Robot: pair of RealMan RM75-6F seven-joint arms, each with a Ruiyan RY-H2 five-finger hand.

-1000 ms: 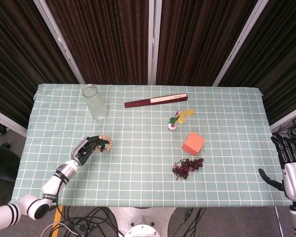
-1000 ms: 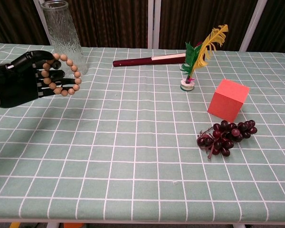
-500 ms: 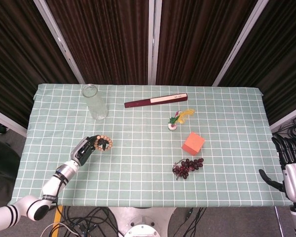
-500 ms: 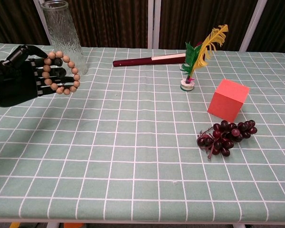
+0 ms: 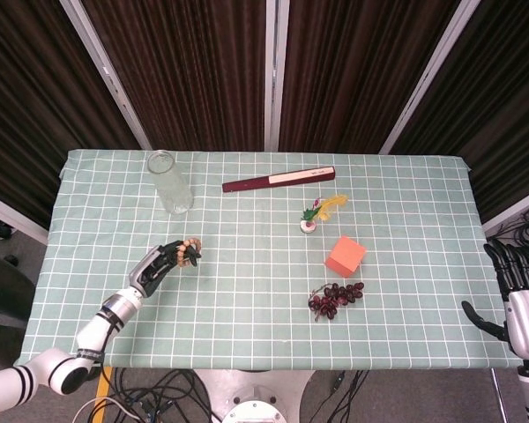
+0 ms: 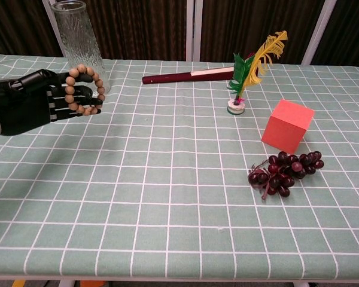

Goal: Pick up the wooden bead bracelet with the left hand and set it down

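The wooden bead bracelet is a ring of tan beads looped over the fingertips of my black left hand, which holds it above the checked tablecloth at the left. In the head view the same bracelet sits at the tip of the left hand, in front of the glass vase. My right hand hangs off the table's right edge with its fingers apart and nothing in it.
A tall glass vase stands just behind the left hand. Further right are a dark red folded fan, a feather ornament, an orange-red cube and a bunch of dark grapes.
The left hand has shifted slightly with the bracelet, which now sits higher and further right on the fingertips. The right hand has not moved.
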